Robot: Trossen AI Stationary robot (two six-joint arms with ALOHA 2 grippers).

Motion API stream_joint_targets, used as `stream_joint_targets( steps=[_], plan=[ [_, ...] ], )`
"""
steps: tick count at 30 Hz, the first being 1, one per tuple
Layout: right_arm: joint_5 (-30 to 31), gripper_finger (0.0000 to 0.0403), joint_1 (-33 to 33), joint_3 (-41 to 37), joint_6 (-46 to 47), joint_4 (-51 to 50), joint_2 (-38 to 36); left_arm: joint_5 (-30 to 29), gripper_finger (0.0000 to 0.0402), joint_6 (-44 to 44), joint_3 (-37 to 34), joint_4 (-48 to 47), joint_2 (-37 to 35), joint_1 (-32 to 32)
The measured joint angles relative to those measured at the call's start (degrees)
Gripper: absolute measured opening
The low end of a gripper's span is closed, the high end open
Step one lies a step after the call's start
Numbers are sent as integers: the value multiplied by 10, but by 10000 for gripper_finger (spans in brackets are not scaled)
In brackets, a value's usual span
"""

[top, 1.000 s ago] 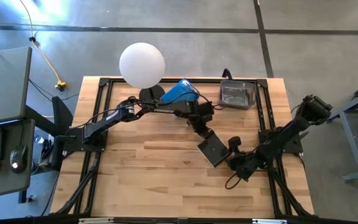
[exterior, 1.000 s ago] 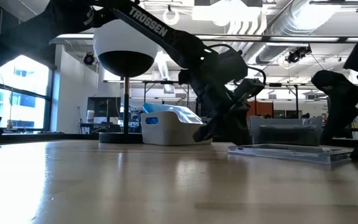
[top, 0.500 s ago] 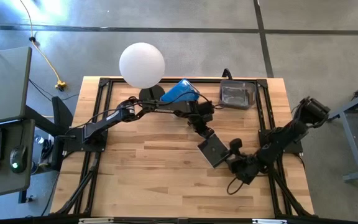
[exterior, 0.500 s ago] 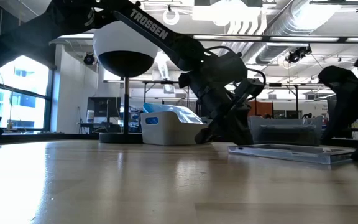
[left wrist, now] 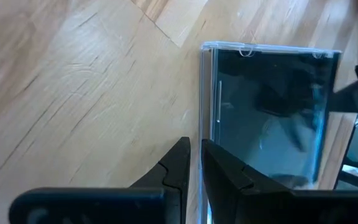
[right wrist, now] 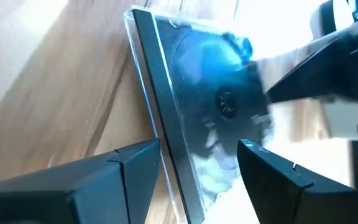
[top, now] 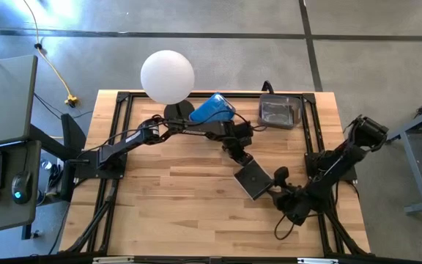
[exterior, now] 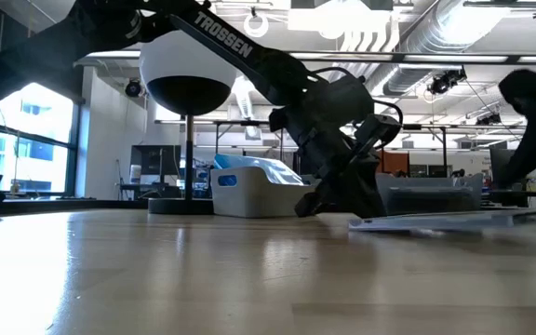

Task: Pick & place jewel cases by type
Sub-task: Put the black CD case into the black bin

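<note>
Right gripper (top: 278, 185) drew back; clear jewel case (top: 253, 178) edge lifted off table (top: 174, 213). Case edge sits between its spread jaws, ungrasped. Left gripper (top: 242, 156) clenched on case's far edge.

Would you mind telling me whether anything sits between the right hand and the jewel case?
Nothing visible does: the open right hand already straddles the jewel case. The shut left hand is at its opposite edge.
</note>
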Motion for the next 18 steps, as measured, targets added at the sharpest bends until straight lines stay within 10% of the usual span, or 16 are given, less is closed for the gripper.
stream_joint_targets(
  steps=[18],
  plan=[
    [-30,208,3,6,-53,-2,-1,-23,43,-25,2,12,0,-18]
  ],
)
